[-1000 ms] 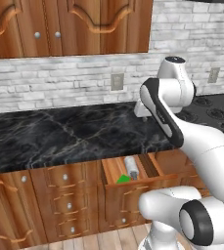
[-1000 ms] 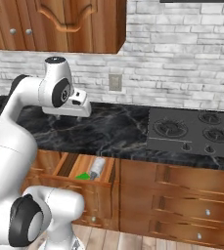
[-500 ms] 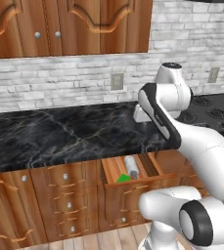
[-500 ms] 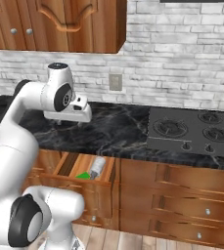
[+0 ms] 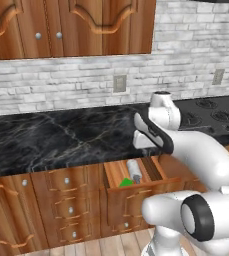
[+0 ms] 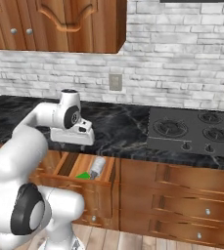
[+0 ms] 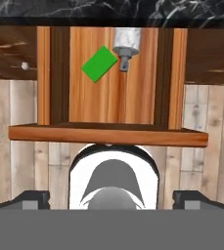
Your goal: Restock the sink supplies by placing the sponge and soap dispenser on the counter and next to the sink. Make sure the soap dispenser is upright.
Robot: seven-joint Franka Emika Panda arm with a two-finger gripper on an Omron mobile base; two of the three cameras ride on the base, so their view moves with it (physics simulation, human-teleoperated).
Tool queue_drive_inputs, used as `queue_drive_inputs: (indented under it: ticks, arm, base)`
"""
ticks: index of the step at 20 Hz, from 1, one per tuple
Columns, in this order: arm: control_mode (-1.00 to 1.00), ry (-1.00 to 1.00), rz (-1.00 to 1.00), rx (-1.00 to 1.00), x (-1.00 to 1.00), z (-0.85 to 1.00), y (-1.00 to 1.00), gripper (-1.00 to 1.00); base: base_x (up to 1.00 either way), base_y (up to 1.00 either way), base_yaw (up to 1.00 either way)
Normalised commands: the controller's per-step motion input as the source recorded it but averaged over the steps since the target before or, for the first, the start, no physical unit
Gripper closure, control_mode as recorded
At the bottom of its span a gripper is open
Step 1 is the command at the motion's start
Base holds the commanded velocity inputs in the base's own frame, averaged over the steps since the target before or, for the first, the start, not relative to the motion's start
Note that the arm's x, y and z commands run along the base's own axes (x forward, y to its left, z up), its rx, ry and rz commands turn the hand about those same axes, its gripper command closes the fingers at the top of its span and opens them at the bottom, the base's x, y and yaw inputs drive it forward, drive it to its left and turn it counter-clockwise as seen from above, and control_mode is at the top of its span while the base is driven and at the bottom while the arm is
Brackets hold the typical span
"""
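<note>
The sponge (image 7: 99, 64), a flat green block, lies in an open wooden drawer (image 7: 108, 134) below the counter (image 5: 51, 140). Beside it lies the soap dispenser (image 7: 125, 41) on its side, pump end toward the drawer front. Both also show in the base views: sponge (image 5: 126, 182) (image 6: 83, 175), soap dispenser (image 5: 134, 170) (image 6: 98, 166). My gripper (image 7: 112, 199) hangs above the drawer, pointing down, open and holding nothing. It hovers at the counter's front edge (image 5: 142, 140) (image 6: 73, 139). The sink is out of view.
A black stovetop (image 6: 196, 132) with burners sits on the counter to the right. Brown drawers and cabinet doors (image 5: 66, 210) run under the counter. Wall cabinets (image 5: 61, 25) hang above. Wooden floor lies below the drawer.
The arm has lowered the hand from above the counter down to the counter's front edge, over the open drawer. The jaws stay wide. Sponge and dispenser have not moved.
</note>
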Motion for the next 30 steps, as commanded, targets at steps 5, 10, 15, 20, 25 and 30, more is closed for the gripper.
queue_drive_inputs:
  ticks: [5,10,15,20,25,30]
  arm:
    - [-1.0,0.0,0.0,-0.04,0.0,-0.89,0.0,-1.0]
    - [-1.0,0.0,0.0,-0.01,0.02,-0.7,0.02,-1.0]
    - [-1.0,0.0,0.0,0.0,0.28,-0.49,0.0,-1.0]
    - [-1.0,0.0,0.0,0.0,0.16,-0.26,0.0,-1.0]
    - [-1.0,0.0,0.0,0.0,0.16,-0.29,0.0,-1.0]
    - [-1.0,0.0,0.0,0.0,0.25,-0.28,0.0,-1.0]
  base:
    - [0.0,0.0,0.0]
    - [0.0,0.0,0.0]
    - [0.0,0.0,0.0]
    - [0.0,0.0,0.0]
    - [0.0,0.0,0.0]
    - [0.0,0.0,0.0]
